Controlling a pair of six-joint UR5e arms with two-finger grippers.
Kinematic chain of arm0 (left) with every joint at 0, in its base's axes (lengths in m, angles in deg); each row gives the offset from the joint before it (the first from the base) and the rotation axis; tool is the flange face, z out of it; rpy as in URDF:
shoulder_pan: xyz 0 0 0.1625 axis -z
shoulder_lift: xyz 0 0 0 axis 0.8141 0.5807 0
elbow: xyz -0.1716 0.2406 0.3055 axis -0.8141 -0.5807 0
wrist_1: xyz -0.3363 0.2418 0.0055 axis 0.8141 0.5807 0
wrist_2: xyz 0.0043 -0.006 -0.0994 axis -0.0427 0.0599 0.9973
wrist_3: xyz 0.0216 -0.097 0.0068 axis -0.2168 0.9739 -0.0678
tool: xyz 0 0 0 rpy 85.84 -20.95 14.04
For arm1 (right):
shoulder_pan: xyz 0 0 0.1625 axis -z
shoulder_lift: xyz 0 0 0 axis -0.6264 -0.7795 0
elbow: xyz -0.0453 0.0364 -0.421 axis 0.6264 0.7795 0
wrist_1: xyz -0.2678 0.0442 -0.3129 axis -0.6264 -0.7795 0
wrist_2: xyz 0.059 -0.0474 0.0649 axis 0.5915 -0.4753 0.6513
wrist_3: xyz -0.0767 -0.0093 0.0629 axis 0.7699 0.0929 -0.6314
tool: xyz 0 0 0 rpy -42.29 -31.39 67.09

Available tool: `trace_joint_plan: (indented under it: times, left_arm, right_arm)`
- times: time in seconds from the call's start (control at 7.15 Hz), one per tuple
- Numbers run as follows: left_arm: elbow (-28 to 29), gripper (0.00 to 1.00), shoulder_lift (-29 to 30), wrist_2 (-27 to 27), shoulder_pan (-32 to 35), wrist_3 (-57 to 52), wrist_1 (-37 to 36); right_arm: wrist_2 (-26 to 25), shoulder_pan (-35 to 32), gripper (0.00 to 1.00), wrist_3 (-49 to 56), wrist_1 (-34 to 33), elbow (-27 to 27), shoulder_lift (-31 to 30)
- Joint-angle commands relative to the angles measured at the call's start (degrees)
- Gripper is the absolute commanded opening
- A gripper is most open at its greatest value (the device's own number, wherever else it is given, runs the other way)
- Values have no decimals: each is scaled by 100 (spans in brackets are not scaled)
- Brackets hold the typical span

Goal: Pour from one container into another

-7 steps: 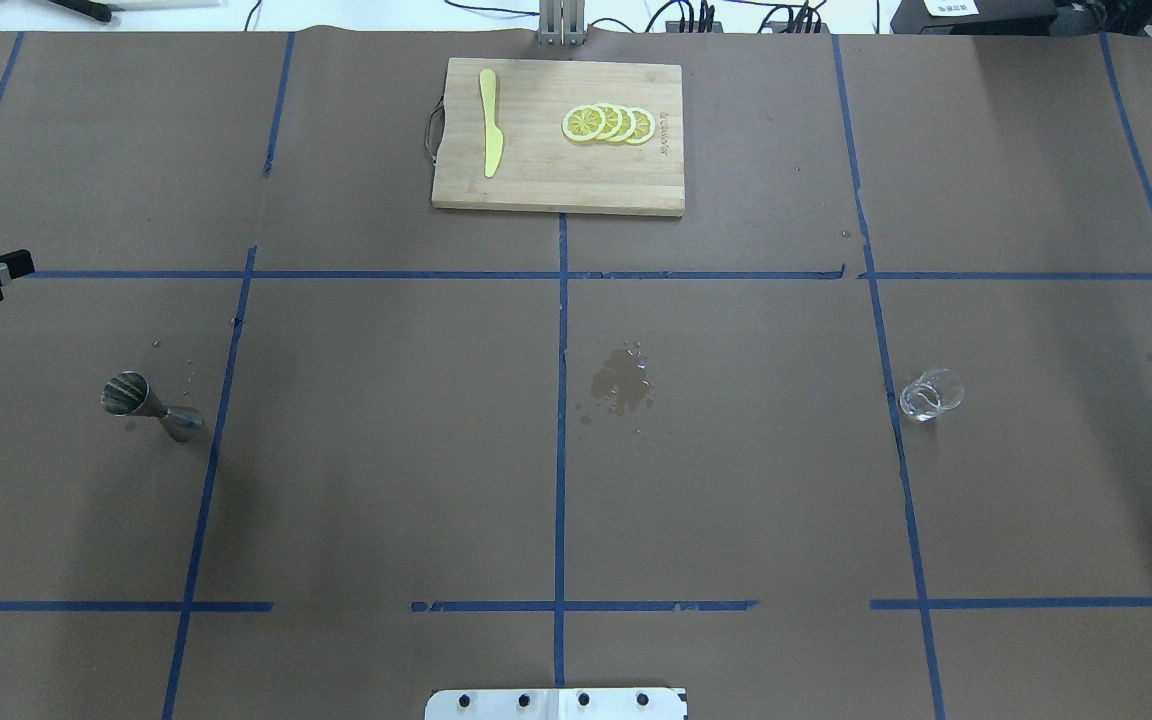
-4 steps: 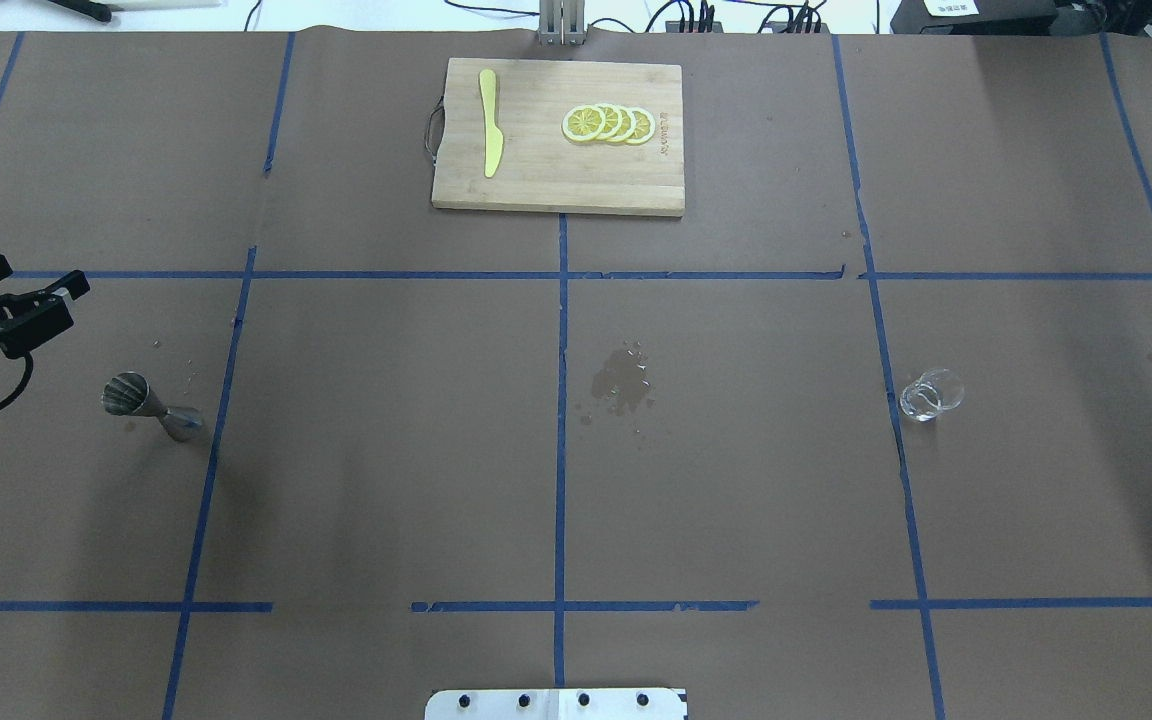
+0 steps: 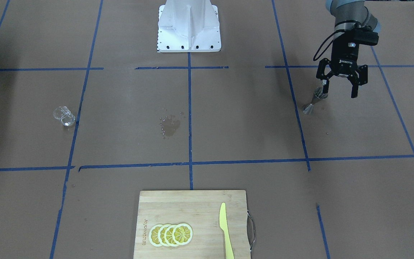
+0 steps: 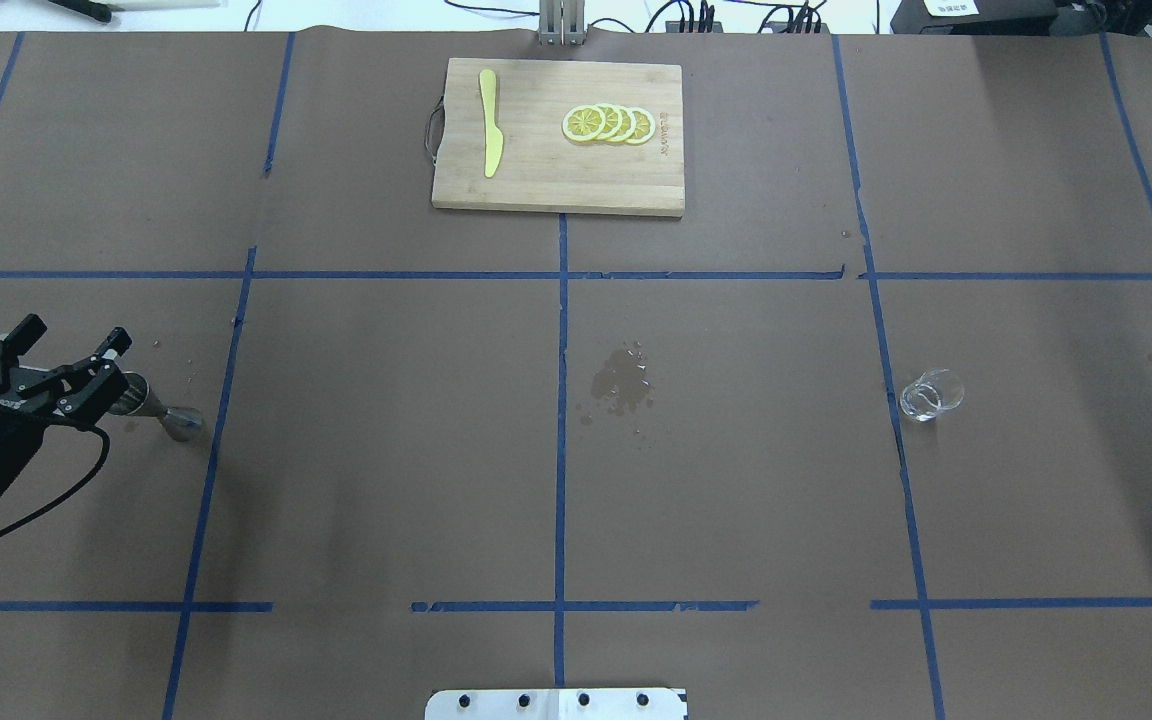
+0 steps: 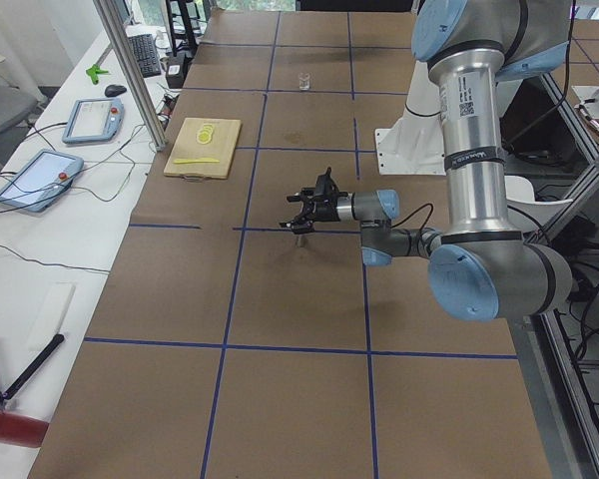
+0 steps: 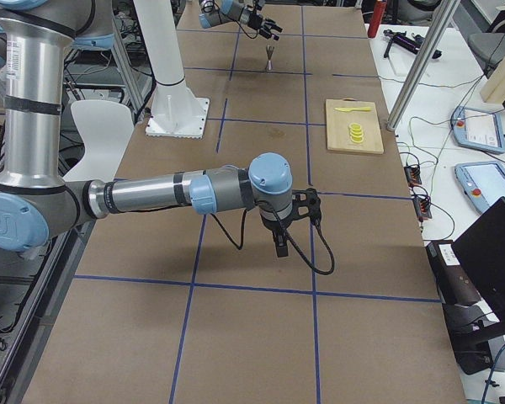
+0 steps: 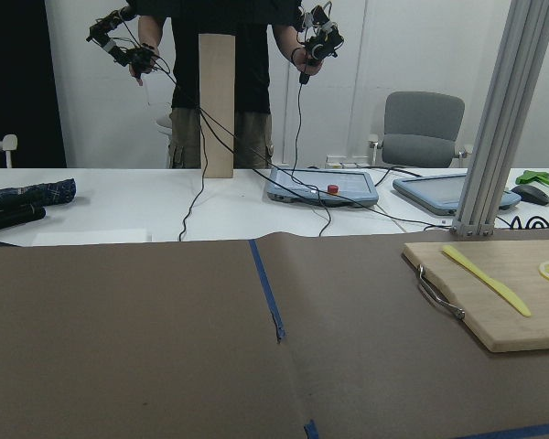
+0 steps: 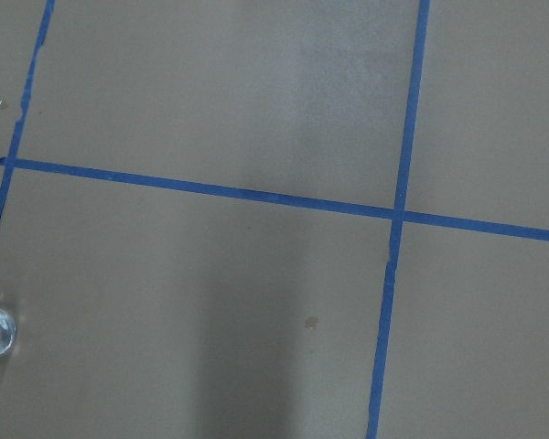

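Left hand (image 3: pixel 339 92) gapes beside jigger (image 3: pixel 314 101); glass (image 3: pixel 64 116) well apart.

One metal jigger (image 3: pixel 313 101), one clear glass (image 4: pixel 931 394) and one wet patch (image 4: pixel 621 381) are on the table (image 4: pixel 736 500). One cutting board (image 4: pixel 546 180) carries one yellow knife (image 4: pixel 490 122) and four lemon slices (image 4: pixel 608 123). There are two robot arms, the left arm (image 3: pixel 349 19) and the right arm (image 6: pixel 151 195), and one white base (image 3: pixel 189 28)
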Motion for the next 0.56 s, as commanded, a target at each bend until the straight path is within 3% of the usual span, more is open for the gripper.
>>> trace_joint_plan:
  times: [0.0, 0.42]
  left_arm:
    - [255, 100, 96, -619, -515, 154, 9]
    - [888, 100, 412, -944, -797, 507, 18]
  right_arm:
    - [0, -5, 100, 0, 0, 16, -1]
    - [0, -49, 100, 8, 0, 17, -9]
